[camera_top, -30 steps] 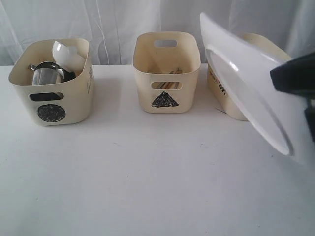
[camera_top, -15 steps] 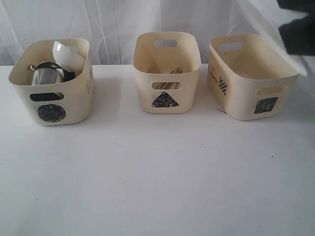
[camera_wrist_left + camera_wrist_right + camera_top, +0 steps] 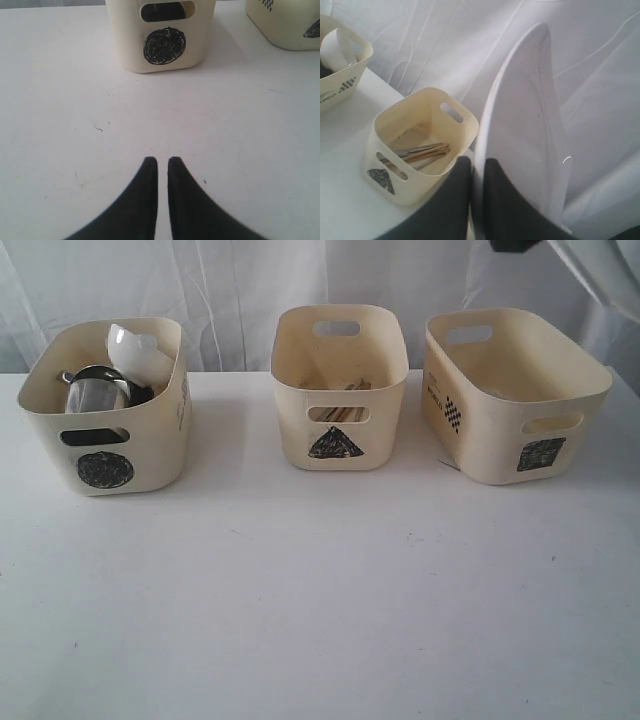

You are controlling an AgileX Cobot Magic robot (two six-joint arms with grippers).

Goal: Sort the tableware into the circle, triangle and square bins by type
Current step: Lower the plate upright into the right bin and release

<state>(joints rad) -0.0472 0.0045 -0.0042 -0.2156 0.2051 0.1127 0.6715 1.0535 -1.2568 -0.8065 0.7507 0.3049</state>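
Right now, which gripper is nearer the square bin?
Right. The right gripper, jaws shut on the white plate, hangs high just beyond the square bin; the left gripper sits low before the circle bin.

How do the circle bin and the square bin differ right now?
The circle bin holds a steel mug and a white bowl rising past its rim; the square bin shows nothing inside. The circle bin sits nearly front-on; the square bin is turned at an angle and looks wider. Both are cream plastic with handle cut-outs.
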